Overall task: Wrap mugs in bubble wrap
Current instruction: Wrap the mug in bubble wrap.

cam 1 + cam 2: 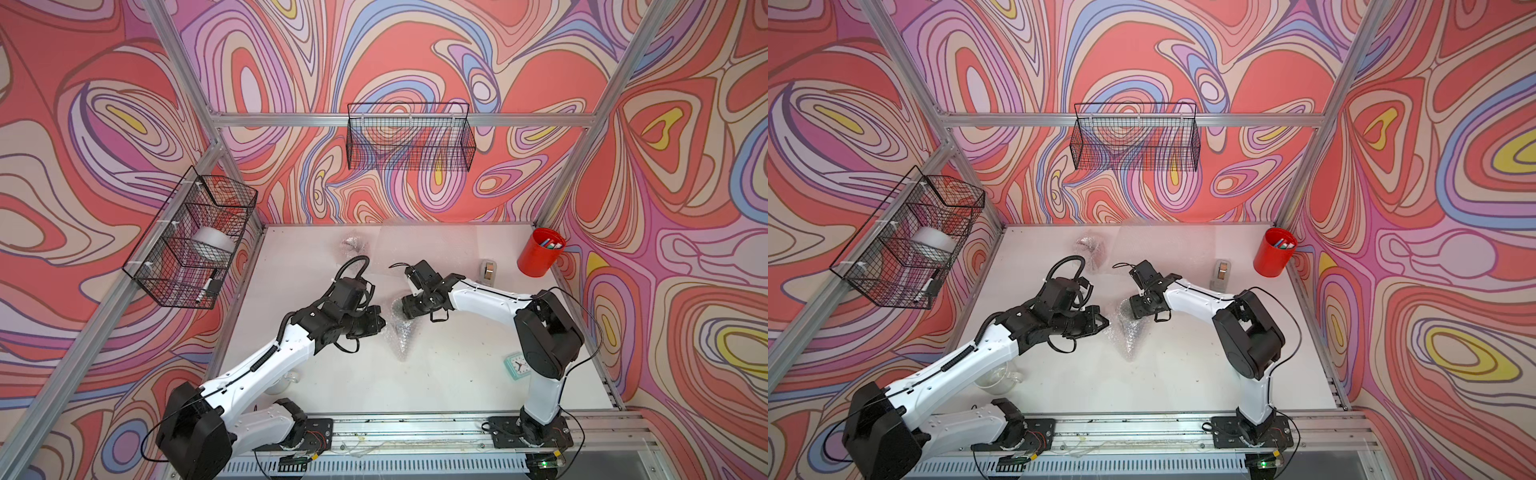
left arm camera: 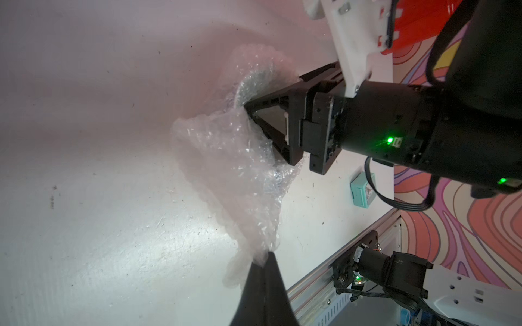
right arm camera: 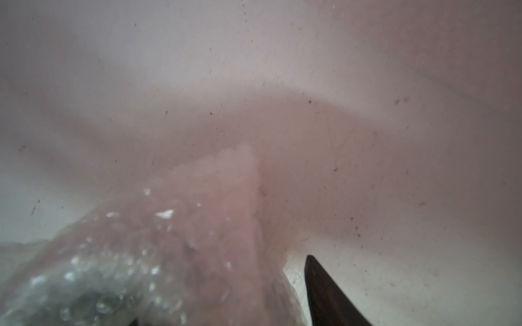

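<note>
Mid-table lies a crumpled bundle of bubble wrap point(image 1: 401, 336) point(image 1: 1127, 336). My right gripper point(image 1: 405, 309) point(image 3: 223, 290) has its jaws spread wide around the far end of the bundle point(image 3: 141, 254) and pressed into it. Something grey shows dimly through the plastic; I cannot tell which mug it is. My left gripper point(image 1: 383, 323) point(image 2: 265, 255) is shut on a thin corner of the same wrap point(image 2: 226, 158). A clear glass mug point(image 1: 998, 380) stands near the front left, half hidden under the left arm. A second wrapped bundle point(image 1: 1088, 245), reddish inside, lies at the back.
A flat bubble wrap sheet point(image 1: 399, 245) lies at the back. A red pen cup point(image 1: 540, 251), a tape dispenser point(image 1: 488, 270) and a teal clock point(image 1: 517, 365) stand along the right side. Wire baskets hang on the left wall point(image 1: 191, 241) and the back wall point(image 1: 409, 137).
</note>
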Controlling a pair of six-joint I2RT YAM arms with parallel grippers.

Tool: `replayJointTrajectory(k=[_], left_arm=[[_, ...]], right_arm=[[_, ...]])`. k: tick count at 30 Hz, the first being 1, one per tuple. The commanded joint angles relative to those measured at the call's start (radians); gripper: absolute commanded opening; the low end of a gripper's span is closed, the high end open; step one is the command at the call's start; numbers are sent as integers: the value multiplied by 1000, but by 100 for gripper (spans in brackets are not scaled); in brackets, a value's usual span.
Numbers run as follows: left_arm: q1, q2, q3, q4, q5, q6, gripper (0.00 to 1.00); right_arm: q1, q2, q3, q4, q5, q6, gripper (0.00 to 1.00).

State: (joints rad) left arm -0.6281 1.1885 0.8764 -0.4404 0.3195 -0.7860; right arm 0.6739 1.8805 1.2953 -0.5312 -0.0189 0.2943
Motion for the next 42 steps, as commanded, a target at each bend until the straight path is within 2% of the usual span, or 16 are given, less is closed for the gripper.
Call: replayJointTrajectory(k=[1, 4, 6, 11, 14, 16, 22, 26, 31, 42], left_arm=[[-4, -1, 9, -14, 2, 5, 0], [-3, -61, -61, -98, -86, -3, 0], [-4, -114, -115, -178, -164, -13, 12], [11, -269, -182, -361, -425, -59, 53], [56, -307, -183, -328, -468, -59, 61], [88, -298, -192, -225, -428, -27, 61], [123, -59, -92, 6, -281, 91, 21], [121, 86, -39, 112, -127, 124, 6], [63, 176, -49, 147, -96, 122, 0], [-70, 339, -141, 284, -114, 6, 0]], right_arm=[[4, -21, -32, -34, 37, 4, 61], [4, -24, -29, -40, 57, 8, 59], [4, -21, -23, -43, 60, 7, 60], [5, -16, -13, -42, 54, 4, 59], [4, -17, -14, -43, 56, 3, 60], [4, -19, -18, -42, 56, 5, 60], [5, -19, -19, -41, 46, 8, 59], [4, -23, -22, -44, 48, 8, 59], [5, -24, -27, -41, 50, 10, 59], [6, -18, -27, -40, 42, 12, 59]])
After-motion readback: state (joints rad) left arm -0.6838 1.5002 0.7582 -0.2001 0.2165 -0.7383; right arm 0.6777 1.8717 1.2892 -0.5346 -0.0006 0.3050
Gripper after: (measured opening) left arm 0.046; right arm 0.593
